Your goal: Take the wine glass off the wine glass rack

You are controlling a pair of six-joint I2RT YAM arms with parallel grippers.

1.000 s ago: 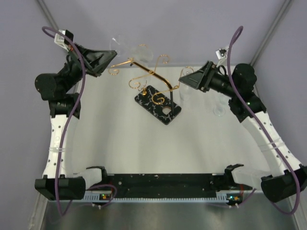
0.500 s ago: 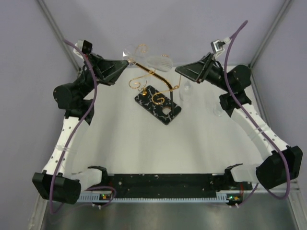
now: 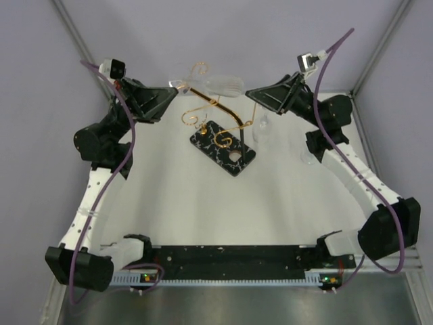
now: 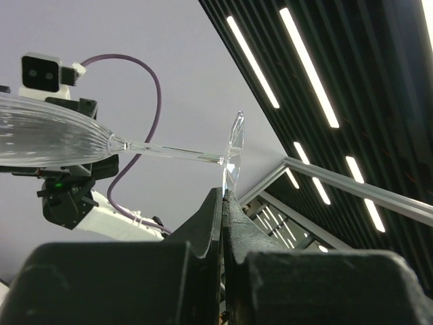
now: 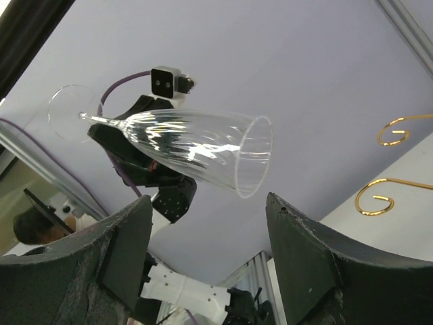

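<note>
A clear ribbed wine glass point(image 3: 218, 84) lies level in the air above the back arms of the gold wire wine glass rack point(image 3: 233, 116). The rack stands on its black marbled base point(image 3: 222, 149). My left gripper point(image 3: 174, 89) is shut on the rim of the glass's foot point(image 4: 233, 150), jaws pinched at the disc point(image 4: 224, 194). The stem and bowl point(image 4: 47, 139) point toward my right arm. My right gripper point(image 3: 249, 93) is open and empty, just right of the bowl's mouth. In the right wrist view the glass point(image 5: 193, 145) hangs above the open gripper point(image 5: 208, 200), not touching it.
Two more clear glasses stand on the white table, one beside the rack point(image 3: 262, 128) and one near my right arm point(image 3: 308, 156). Gold scroll ends point(image 5: 376, 196) show at the right of the right wrist view. Purple walls close in the back and sides.
My left gripper has moved right and slightly forward with the glass, which now lies level over the rack. My right gripper has risen and moved back-left toward the bowl's mouth.
</note>
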